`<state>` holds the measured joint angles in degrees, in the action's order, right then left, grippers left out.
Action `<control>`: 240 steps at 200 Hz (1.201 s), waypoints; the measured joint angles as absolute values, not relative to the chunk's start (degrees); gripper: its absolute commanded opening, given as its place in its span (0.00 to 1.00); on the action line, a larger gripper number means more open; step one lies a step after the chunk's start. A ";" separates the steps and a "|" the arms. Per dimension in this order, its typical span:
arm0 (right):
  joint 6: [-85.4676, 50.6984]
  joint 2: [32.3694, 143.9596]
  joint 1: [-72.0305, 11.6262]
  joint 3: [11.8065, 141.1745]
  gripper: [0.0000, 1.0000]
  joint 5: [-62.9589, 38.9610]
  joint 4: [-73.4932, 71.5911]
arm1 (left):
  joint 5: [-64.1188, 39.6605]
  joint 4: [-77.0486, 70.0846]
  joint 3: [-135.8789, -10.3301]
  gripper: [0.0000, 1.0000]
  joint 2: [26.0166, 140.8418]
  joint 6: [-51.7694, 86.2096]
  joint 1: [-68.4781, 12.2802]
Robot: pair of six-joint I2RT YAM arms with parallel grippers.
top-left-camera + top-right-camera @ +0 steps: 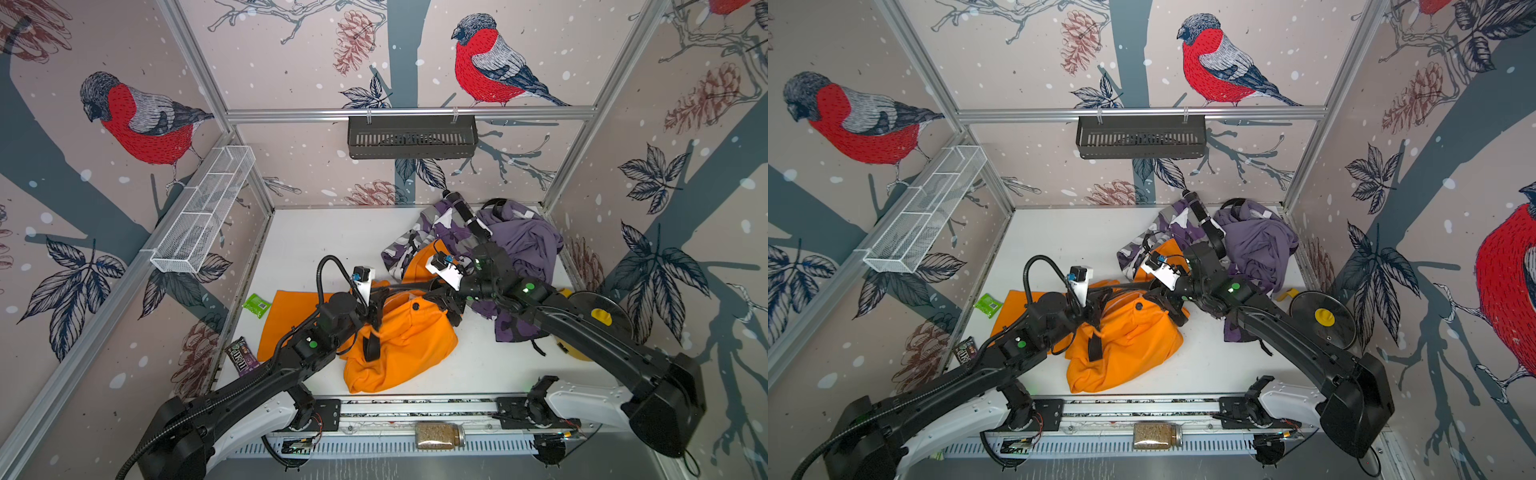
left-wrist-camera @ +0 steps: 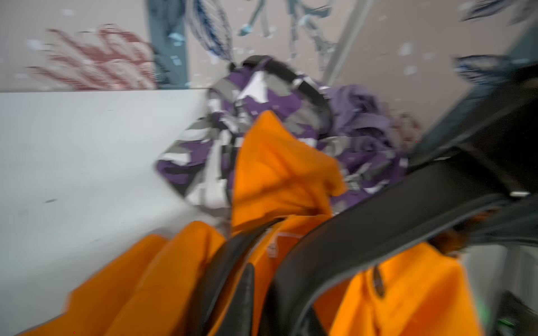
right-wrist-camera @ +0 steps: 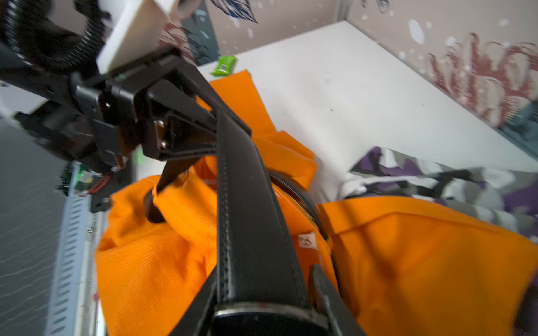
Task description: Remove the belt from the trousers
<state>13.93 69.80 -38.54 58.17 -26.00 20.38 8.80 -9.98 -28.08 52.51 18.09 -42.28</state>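
Observation:
Orange trousers [image 1: 407, 340] [image 1: 1133, 345] lie crumpled mid-table, with one leg flat to the left. A black belt [image 1: 409, 286] [image 3: 250, 203] runs taut above the waistband between my two grippers. Its loose end [image 1: 371, 347] hangs over the orange cloth. My right gripper [image 1: 440, 297] [image 3: 262, 302] is shut on the belt at the buckle end. The strap fills the space between its fingers [image 3: 323, 291]. My left gripper [image 1: 380, 305] [image 2: 276, 305] sits at the belt [image 2: 364, 221] with its jaws apart. Orange cloth shows between one finger [image 2: 247, 291] and the strap. The left wrist view is blurred.
A purple camouflage garment [image 1: 432, 232] and a plain purple one [image 1: 523, 241] are heaped at the back right, with another dark belt [image 1: 465, 212] on top. A green packet [image 1: 257, 305] and a candy bag [image 1: 241, 355] lie by the left wall. A black disc [image 1: 598, 316] stands at the right.

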 measured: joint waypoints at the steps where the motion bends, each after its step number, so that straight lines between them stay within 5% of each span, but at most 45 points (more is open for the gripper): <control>1: 14.02 69.89 -38.54 58.39 0.00 -25.80 20.58 | 9.45 -9.30 -28.56 0.65 52.84 18.04 -42.19; 67: 22.79 74.24 -40.45 72.95 0.00 -18.90 33.95 | 22.52 -1.43 -42.28 0.95 55.35 -2.92 -47.51; 156: 26.94 74.89 -42.30 77.52 0.00 -18.85 38.76 | 21.39 -15.64 -45.45 0.96 61.28 -25.89 -51.24; 169: 26.94 74.39 -42.30 76.99 0.00 -18.70 38.74 | 19.33 -17.50 -45.54 0.89 61.69 -27.59 -51.57; 185: 26.92 73.63 -42.30 76.44 0.00 -18.46 38.70 | 17.28 -18.76 -45.60 0.63 62.96 -29.23 -51.57; 202: 26.89 72.75 -42.02 75.55 0.00 -18.37 38.54 | 15.79 -19.16 -45.56 0.01 63.90 -29.47 -51.57; 226: 25.50 71.81 -40.60 72.07 0.03 -19.14 35.24 | 13.17 -19.29 -44.99 0.00 64.20 -28.36 -51.75; 240: 24.49 70.04 -39.42 68.49 0.18 -19.97 31.00 | 13.61 -18.79 -43.62 0.00 63.90 -24.53 -51.75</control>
